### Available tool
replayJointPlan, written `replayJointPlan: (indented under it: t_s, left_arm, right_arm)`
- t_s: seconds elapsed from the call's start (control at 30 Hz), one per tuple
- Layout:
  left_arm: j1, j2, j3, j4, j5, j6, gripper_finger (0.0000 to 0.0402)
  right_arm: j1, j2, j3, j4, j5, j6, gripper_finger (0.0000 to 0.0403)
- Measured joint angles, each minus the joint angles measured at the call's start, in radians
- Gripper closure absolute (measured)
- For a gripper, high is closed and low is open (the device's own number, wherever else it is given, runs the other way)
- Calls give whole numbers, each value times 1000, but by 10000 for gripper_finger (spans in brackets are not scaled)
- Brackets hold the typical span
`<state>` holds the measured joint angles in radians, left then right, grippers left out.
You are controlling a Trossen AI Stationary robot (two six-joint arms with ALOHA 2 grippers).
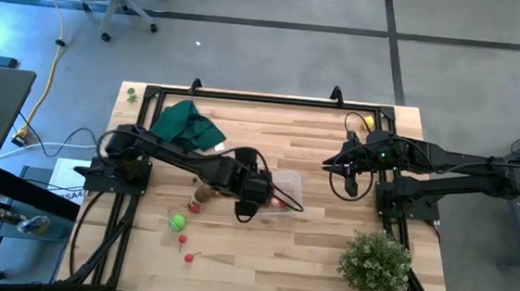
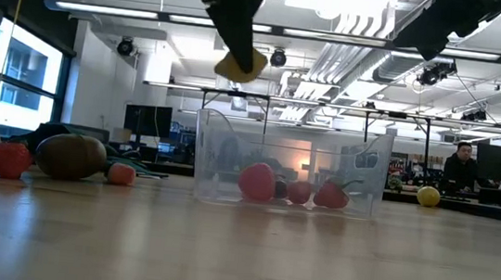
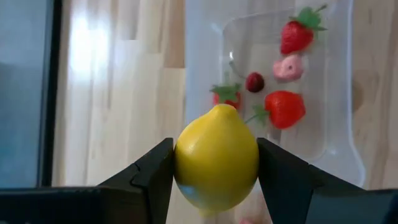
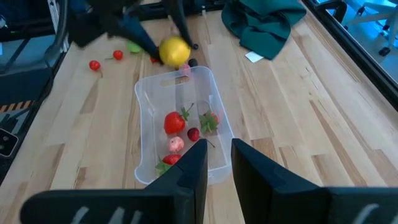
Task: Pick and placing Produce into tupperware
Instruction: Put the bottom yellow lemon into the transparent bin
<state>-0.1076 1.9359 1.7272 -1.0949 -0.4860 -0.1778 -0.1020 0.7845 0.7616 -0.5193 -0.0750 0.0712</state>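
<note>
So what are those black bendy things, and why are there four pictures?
They are two robot arms, each ending in a two-finger claw. One picture looks down from above, one looks across the table, and one camera sits on each wrist. The left claw holds a yellow lemon above a clear tub. Strawberries and other small red pieces already lie inside. A green fruit and little red ones lie on the wooden table, with a green cloth and a leafy plant. The right claw waits, nearly closed.
</note>
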Motion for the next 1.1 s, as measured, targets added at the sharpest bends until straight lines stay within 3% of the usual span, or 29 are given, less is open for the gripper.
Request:
replayJointPlan:
  t_s: [0.43,1.1]
  left_arm:
    - [-18,241,244,-56,19,13,214]
    - [-16,342,244,-43,89,-45,209]
  right_arm:
    - [0,0,0,-2,0,0,340]
    - [0,9,0,-22,0,0,340]
